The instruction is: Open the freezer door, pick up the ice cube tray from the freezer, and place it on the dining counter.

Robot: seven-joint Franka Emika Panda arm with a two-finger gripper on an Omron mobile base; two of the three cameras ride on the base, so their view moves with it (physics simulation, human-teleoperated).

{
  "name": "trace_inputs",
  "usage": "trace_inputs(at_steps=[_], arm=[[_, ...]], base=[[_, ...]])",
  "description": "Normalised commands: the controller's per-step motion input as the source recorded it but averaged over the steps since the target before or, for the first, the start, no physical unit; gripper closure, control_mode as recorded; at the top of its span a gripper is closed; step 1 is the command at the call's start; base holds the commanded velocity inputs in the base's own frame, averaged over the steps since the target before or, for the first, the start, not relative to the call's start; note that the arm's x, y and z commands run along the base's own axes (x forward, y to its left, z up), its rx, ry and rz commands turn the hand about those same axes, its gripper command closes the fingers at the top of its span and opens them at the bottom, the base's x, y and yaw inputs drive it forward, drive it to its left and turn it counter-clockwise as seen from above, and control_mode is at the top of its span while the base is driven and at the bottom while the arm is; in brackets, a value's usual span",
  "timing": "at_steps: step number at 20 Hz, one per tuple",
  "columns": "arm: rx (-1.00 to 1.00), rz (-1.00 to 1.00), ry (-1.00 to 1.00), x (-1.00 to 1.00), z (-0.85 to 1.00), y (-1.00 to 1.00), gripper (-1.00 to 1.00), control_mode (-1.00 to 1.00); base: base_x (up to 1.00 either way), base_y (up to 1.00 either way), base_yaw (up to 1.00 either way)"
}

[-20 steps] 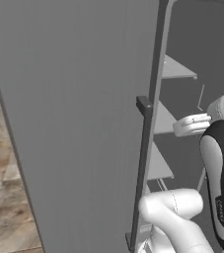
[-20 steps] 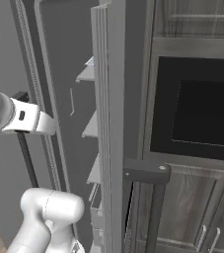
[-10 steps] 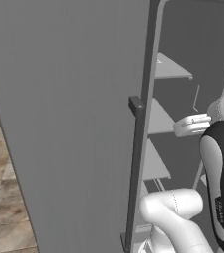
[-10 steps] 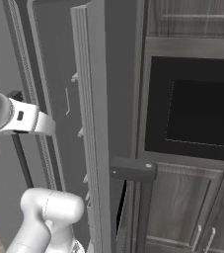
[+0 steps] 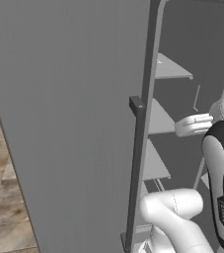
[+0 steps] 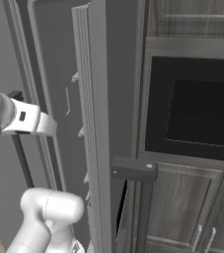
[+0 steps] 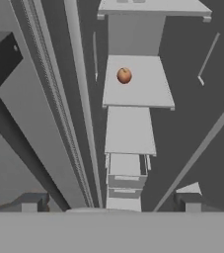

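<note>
Grey freezer door (image 5: 69, 123) swung open, now left of pincer (image 7: 108, 206). Pincer open, empty, facing freezer (image 7: 133, 133) shelves ahead. Ice cube tray unseen; search next.

The door (image 5: 74, 123) runs past the frame's top and bottom; it hides the left ends of the shelves (image 5: 158, 163).

Kitchen, freezer (image 5: 182, 123), built-in oven (image 6: 197, 108), cabinets (image 6: 182, 212)
</note>
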Motion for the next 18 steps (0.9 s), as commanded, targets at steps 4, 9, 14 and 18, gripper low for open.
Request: trace_inputs(at_steps=[4,9,14,18], arm=[[0.18,-0.2,0.0,0.0,0.2,-0.38,-1.0,-1.0],[0.22,-0.33,-0.01,0.14,0.27,-0.07,-1.0,-1.0],[0.25,-0.36,-0.02,0.33,0.31,0.0,-1.0,-1.0],[0.29,-0.32,-0.01,0.33,0.31,-0.01,-1.0,-1.0]], base=[[0.0,0.0,0.0],[0.0,0.0,0.0],[0.0,0.0,0.0],[0.0,0.0,0.0]])
